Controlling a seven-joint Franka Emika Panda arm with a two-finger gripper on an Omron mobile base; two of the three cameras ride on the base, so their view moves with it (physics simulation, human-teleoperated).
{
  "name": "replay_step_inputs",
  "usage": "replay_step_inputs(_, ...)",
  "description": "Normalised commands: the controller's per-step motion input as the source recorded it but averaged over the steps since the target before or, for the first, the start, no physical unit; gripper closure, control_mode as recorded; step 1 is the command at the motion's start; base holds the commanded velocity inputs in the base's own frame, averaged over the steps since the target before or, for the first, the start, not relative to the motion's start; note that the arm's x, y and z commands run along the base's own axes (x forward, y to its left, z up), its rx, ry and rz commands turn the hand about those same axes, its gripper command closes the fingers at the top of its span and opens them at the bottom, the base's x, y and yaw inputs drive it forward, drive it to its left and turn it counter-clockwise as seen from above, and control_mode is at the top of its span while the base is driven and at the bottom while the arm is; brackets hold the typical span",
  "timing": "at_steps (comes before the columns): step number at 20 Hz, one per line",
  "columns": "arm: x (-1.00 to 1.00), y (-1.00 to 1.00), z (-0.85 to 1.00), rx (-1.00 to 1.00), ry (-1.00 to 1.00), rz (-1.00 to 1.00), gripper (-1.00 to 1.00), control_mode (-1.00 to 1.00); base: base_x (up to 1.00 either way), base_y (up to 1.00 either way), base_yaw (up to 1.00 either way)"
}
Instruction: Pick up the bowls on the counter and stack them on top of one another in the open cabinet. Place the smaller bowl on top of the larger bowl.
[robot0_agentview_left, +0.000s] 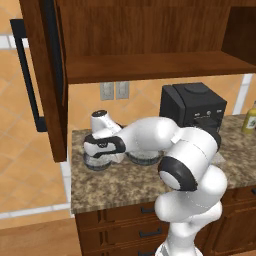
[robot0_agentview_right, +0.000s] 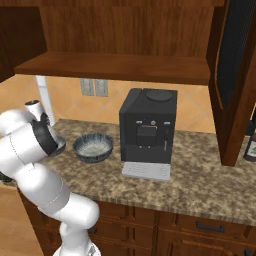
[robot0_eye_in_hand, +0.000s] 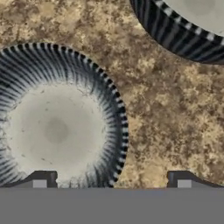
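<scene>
Right under your hand camera sit the two fingertips (robot0_eye_in_hand: 43, 178), spread wide with nothing between them, so the gripper (robot0_eye_in_hand: 111, 180) is open and empty. One tip stands over the near side of the bowl below (robot0_eye_in_hand: 57, 127); the other hangs over bare counter (robot0_eye_in_hand: 166, 109).

That straddle sets up your grasp. Descend as you are and the tip at 7 o'clock lands inside the bowl while the other drops outside the wall. That gives a rim pinch, and the rim sits roughly centred in the gap rather than close to one finger, so the closing jaws are less likely to shove or tip the bowl before they bite.

The second bowl (robot0_eye_in_hand: 188, 22) lies at 1 o'clock, near but apart. A skidding bowl could knock into it.

From the left base view the hand is low over the bowl at the counter's left end (robot0_agentview_left: 99, 161), with the other bowl (robot0_agentview_left: 144, 157) just beside it toward 3 o'clock. I judge the one beneath you to be the smaller, which ought to go in second; lifting it first risks the wrong stacking order.

The cabinet (robot0_agentview_left: 150, 65) stands open overhead at 12 o'clock, shelf bare. Mind its door (robot0_agentview_left: 47, 75) and the shelf's front edge on the way up.
</scene>
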Motion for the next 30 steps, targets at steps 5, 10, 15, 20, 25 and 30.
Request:
replay_step_inputs(5,0.10,0.00,-0.40,0.00,0.00,0.00,-1.00,-1.00,0.00,0.00,0.00)
replay_step_inputs(10,0.36,0.00,-0.23,0.00,0.00,0.00,-1.00,-1.00,0.00,0.00,0.00)
replay_step_inputs(15,0.21,0.00,-0.25,0.00,0.00,0.00,1.00,-1.00,0.00,0.00,0.00)
replay_step_inputs(20,0.00,0.00,-0.01,0.00,0.00,0.00,1.00,-1.00,0.00,0.00,0.00)
replay_step_inputs(25,0.00,-0.01,0.25,0.01,-0.03,-0.02,1.00,-1.00,0.00,0.00,0.00)
replay_step_inputs(30,0.00,-0.51,0.92,0.08,-0.10,-0.17,1.00,-1.00,0.00,0.00,0.00)
